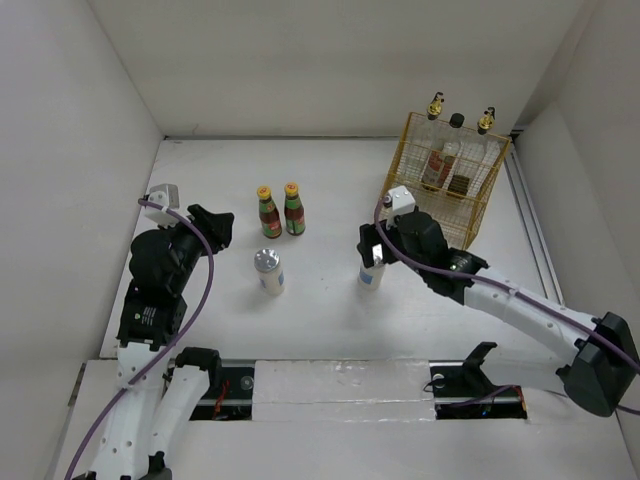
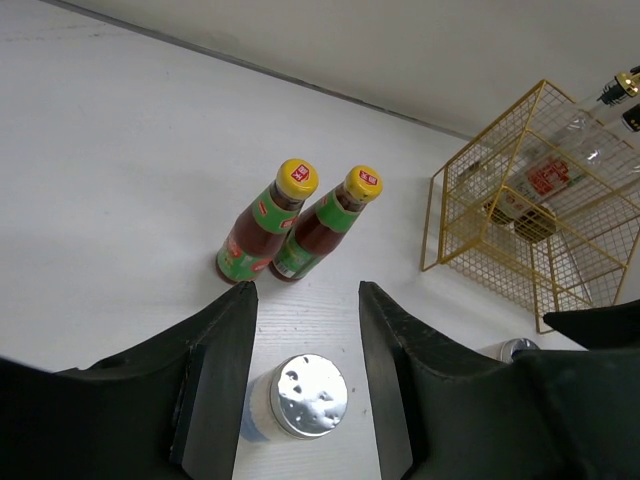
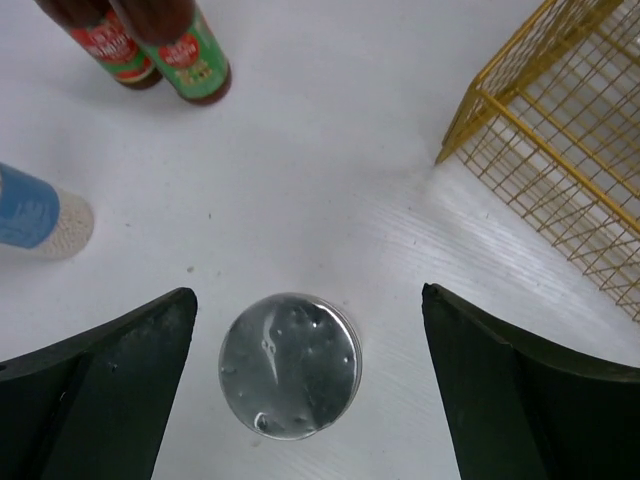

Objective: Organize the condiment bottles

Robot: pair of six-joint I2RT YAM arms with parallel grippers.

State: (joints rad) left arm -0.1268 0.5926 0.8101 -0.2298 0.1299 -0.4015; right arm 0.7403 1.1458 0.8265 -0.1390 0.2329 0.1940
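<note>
Condiment bottles (image 1: pixel 268 271) are split across the table. 3 sit inside the yellow basket (image 1: pixel 440 205) at the far right: 2 tall gold-topped ones (image 1: pixel 435 102) and a black-capped jar (image 1: pixel 457 121). The other 4 stand out in the open. The 2 red sauce bottles (image 2: pixel 262 225) are side by side, with 1 white shaker (image 2: pixel 307 395) just in front of them and the other shaker (image 3: pixel 290 365) nearer the basket. The right gripper (image 3: pixel 307 298) hangs directly over that second shaker, jaws spread wide and gripping nothing. The left gripper (image 2: pixel 305 300) is also released and empty, its fingers framing the first shaker from above.

From where I stand, the worry is the right-hand grab. The shaker sits a little off centre between the jaws, so 1 finger may meet it first and shove or topple it. Its lid looks slick too. On the left, a careless descent could knock the red pair over, though the 2 arms are well apart.
</note>
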